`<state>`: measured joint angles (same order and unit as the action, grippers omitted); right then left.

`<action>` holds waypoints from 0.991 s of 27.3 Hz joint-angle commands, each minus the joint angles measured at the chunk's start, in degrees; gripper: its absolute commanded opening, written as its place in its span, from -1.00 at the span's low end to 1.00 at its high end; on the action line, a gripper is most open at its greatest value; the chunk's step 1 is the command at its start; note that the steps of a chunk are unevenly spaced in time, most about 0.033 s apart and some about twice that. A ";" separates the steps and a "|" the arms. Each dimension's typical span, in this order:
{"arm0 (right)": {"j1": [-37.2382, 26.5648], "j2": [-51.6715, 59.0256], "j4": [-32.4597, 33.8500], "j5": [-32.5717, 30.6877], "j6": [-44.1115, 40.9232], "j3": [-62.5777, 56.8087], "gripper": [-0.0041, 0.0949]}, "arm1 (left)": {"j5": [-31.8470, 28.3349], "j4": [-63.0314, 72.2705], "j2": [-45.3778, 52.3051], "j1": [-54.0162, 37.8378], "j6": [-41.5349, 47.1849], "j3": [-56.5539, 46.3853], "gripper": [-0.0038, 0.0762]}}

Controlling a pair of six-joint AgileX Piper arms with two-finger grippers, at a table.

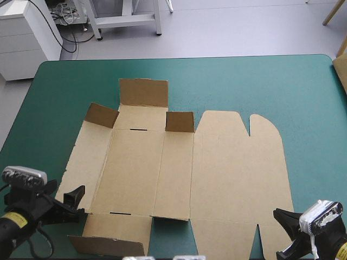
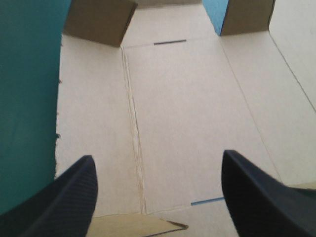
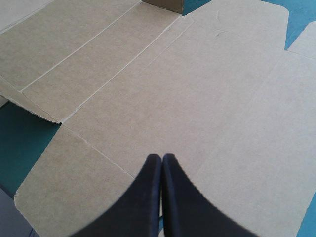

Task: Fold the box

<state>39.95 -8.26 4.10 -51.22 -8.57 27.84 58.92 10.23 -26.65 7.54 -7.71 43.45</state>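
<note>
Left gripper (image 2: pixel 157 155) is at the box's (image 1: pixel 179 173) near left corner, fingers spread wide over the board, holding nothing. Right gripper (image 3: pixel 162 158) is pinched together, empty, over the near right corner. The box lies mostly flat mid-table on the teal-green cover (image 1: pixel 65 86). Farther back, 2 small flaps (image 1: pixel 179 121) stand up. The end panel (image 1: pixel 143 92) maybe tilts up too.
</note>
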 commanded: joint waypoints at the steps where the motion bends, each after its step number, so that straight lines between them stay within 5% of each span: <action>1: 0.15 -0.66 -0.09 3.80 0.22 1.46 -0.95 | 1.75 0.64 -10.56 -0.01 0.56 6.31 0.34; 7: 0.15 -0.66 -0.09 3.58 0.22 1.46 -0.96 | 7.47 -2.65 -25.63 -0.01 1.32 10.88 0.34; 17: 0.15 -0.66 -0.09 3.58 0.22 1.46 -0.96 | 11.72 -12.62 -34.02 -0.45 5.38 13.91 0.34; 27: 0.15 -0.66 -0.09 3.58 0.22 1.46 -0.96 | 12.90 -6.10 -38.61 -21.44 -5.95 14.82 0.34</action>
<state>39.95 -8.26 3.97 -51.39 -8.57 27.84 70.76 0.00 -65.02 -9.08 -9.37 56.45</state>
